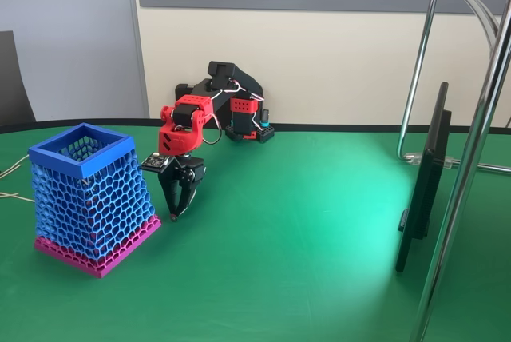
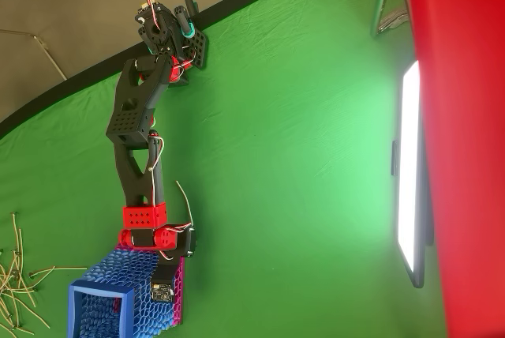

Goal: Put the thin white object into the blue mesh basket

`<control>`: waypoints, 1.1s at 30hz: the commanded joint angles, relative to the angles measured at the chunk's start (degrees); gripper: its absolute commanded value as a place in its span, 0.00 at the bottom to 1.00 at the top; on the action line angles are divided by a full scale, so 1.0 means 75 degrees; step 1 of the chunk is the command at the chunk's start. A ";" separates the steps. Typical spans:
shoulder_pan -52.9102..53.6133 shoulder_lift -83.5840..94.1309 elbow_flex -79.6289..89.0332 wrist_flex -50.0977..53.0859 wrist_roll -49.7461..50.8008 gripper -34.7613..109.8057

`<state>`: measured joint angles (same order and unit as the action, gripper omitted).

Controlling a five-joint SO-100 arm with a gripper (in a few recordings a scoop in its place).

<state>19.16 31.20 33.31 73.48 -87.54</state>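
Fixed view, basket: the blue mesh basket (image 1: 89,198) is seen on the green table (image 1: 303,262), with its pink base band on the cloth. It is taken as the landmark here.

Fixed view, gripper: the gripper (image 1: 174,212) is seen just beside the basket, at the height of the pink band, pointing down, with its tips at the cloth or almost there. The two fingers are brought close at the tips. A small dark-red spot is seen at the tips; what it is cannot be told.

Fixed view, strip: the white strip cannot be made out beside the basket or between the fingers, so it cannot be said whether something is held.

Overhead view, basket: the basket (image 2: 85,294) is seen at the lower edge, and the arm (image 2: 134,156) is stretched toward it.

Overhead view, gripper: the fingers are hidden under the wrist, which lies over the basket's side. Whether the jaws are open or closed cannot be told.

Overhead view, strip: the strip cannot be found next to the basket. Pale wires (image 2: 17,271) are lying on the far side of the basket from the arm.

Risk: the basket may be pushed or tipped, because the gripper is so near its wall.

Risk: a thin flat strip may be missed or dropped if it is pinched only at the tips.

Risk: the rim may be hit if the lift is not high enough.
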 commanded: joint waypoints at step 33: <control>-0.0598 0.0715 0.0141 0.0105 0.0844 0.27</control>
<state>15.03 36.04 36.65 74.00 -81.56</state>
